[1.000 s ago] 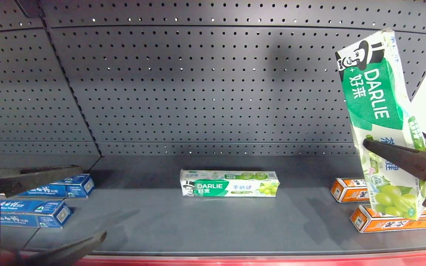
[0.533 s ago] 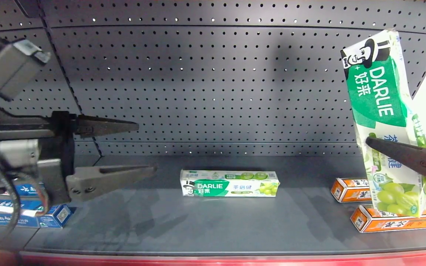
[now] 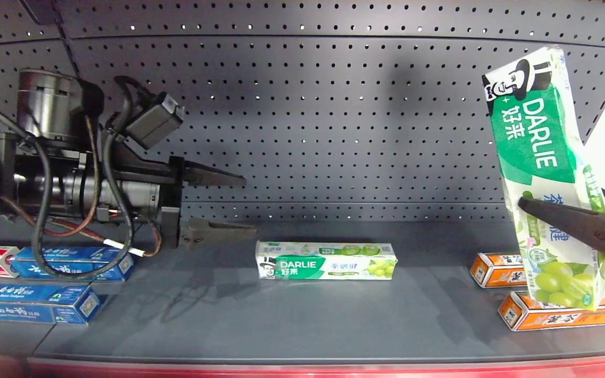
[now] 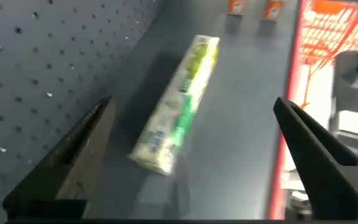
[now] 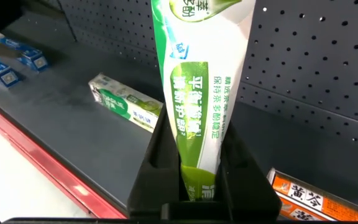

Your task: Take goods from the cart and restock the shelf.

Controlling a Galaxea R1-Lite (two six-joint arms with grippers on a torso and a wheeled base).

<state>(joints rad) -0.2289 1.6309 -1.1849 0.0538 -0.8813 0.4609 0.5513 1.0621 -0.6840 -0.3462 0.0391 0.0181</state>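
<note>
Left gripper (image 3: 250, 206): empty, fingers spread apart, hanging just left of the lying green box (image 3: 326, 260) and pointing along its length.
Right gripper (image 5: 197, 134): clamped on the held green box (image 3: 539, 157).
Held box: near upright, top tipped leftward, above the orange boxes (image 3: 560, 317) at the right end of the shelf (image 3: 292, 320).
Long axis: the lying box runs left to right across the shelf.
Likely move: keep the held box still and close the left gripper on the lying green box.
In the way: nothing; the orange boxes sit at the right end, blue boxes (image 3: 34, 308) sit far left.
</note>
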